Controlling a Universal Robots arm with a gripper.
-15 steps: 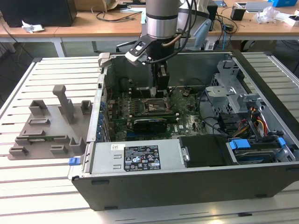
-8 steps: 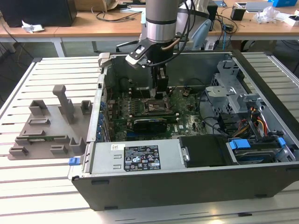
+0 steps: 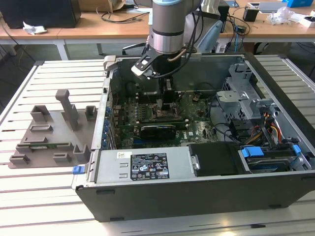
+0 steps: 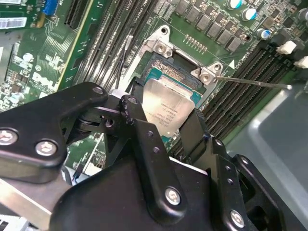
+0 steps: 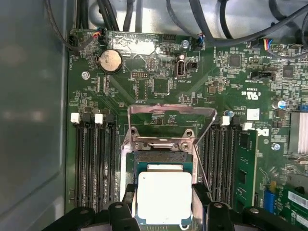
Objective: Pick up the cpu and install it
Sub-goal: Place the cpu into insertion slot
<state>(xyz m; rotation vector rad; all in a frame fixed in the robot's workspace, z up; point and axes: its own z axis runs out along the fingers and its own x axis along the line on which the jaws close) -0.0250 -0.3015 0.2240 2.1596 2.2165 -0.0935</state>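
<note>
The cpu [image 5: 164, 196] is a small silvery square chip held between my two black fingers [image 5: 199, 195]. My gripper [image 5: 164, 202] is shut on it from two opposite sides. The chip hangs just over the dark socket frame [image 5: 163, 157], whose metal lid [image 5: 171, 111] stands flipped open. In the second wrist view the cpu [image 4: 169, 105] covers most of the socket [image 4: 161, 65], slightly offset toward the gripper [image 4: 166, 122]. In the exterior view the gripper [image 3: 166, 102] reaches down onto the green motherboard [image 3: 197, 128] inside the open computer case [image 3: 197, 191].
Black memory slots [image 5: 96, 163] flank the socket on both sides. A thin latch lever [image 4: 255, 83] sticks out beside it. A grey plastic tray with raised blocks [image 3: 49, 140] lies on the slatted table at the exterior view's left. Drive cages and cables [image 3: 256, 113] fill the case's right part.
</note>
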